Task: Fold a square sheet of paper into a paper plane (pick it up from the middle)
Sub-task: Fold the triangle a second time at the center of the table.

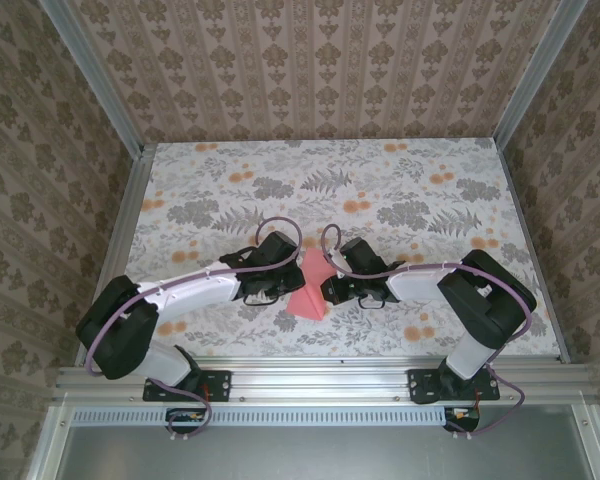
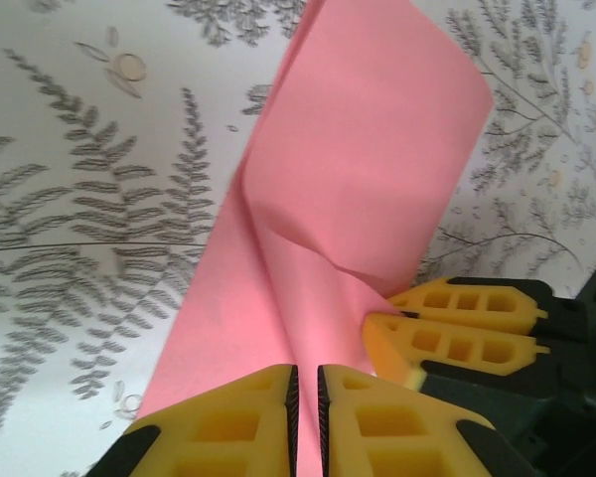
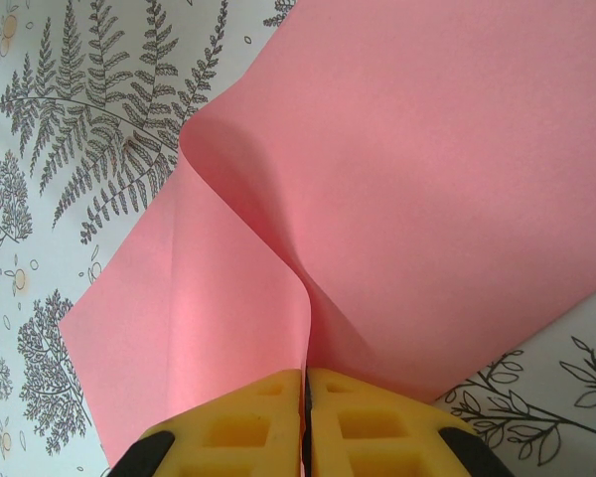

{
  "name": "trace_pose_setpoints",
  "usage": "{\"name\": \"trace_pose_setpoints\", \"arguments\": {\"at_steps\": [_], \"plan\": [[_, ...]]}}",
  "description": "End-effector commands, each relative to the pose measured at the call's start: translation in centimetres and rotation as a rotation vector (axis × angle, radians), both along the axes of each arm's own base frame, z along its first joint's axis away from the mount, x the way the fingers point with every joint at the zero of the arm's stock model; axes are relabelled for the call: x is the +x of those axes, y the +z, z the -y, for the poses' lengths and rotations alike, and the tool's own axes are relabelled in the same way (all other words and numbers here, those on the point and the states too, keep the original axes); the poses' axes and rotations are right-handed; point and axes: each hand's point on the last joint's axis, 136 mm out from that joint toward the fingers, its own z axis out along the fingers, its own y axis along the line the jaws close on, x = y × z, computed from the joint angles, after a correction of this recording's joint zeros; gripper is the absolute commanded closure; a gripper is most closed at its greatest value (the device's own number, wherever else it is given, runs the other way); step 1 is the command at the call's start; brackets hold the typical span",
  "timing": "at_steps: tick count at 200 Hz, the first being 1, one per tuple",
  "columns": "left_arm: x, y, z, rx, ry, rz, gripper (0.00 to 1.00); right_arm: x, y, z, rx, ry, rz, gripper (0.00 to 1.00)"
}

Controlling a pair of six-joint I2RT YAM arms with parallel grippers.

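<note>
Both arms meet w/ the square sheet of paper [image 1: 310, 290] between them. Right gripper [image 3: 306, 373]: jaws clenched on a pinched-up ridge of the sheet, paper fanning out to either side ahead of the tips. Left gripper [image 2: 306, 370]: jaws nearly together but empty, w/ the sheet below the tips. I don't read that as a grasp: a hairline gap shows.

Progress: early. Pickup from the middle looks done (sheet buckled, curling up off the table [image 1: 380, 180]), but I see no crisp crease. Nose folds, wings etc. are all left.
</note>
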Motion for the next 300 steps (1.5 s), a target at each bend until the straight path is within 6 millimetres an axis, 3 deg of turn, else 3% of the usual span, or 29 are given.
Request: {"name": "trace_pose_setpoints", "arguments": {"at_steps": [1, 79, 123, 229, 258, 282, 300], "plan": [[0.4, 0.6, 2.0, -0.096, -0.016, -0.004, 0.85, -0.6, -2.4, 1.7, -0.087, -0.037, -0.045, 0.89], [0.8, -1.8, 3.2, -0.126, 0.0, -0.062, 0.85, -0.5, -2.3, 1.6, -0.079, -0.039, -0.043, 0.89], [0.6, -3.2, 2.9, -0.105, 0.017, -0.096, 0.86, -0.5, -2.4, 1.5, -0.078, -0.038, -0.046, 0.89], [-1.0, -7.8, -0.3, 0.057, 0.062, -0.166, 0.89, -0.5, -2.9, 1.4, -0.082, -0.039, -0.062, 0.89], [-1.4, -8.1, -0.9, 0.076, 0.07, -0.168, 0.89, -0.6, -2.9, 1.6, -0.09, -0.04, -0.064, 0.89], [-1.2, -7.4, -1.0, 0.086, 0.065, -0.155, 0.89, -0.6, -2.2, 1.4, -0.079, -0.042, -0.065, 0.85], [-1.2, -7.3, -1.1, 0.1, 0.057, -0.151, 0.89, -0.3, 0.1, 1.0, -0.045, -0.045, -0.046, 0.81]]}}
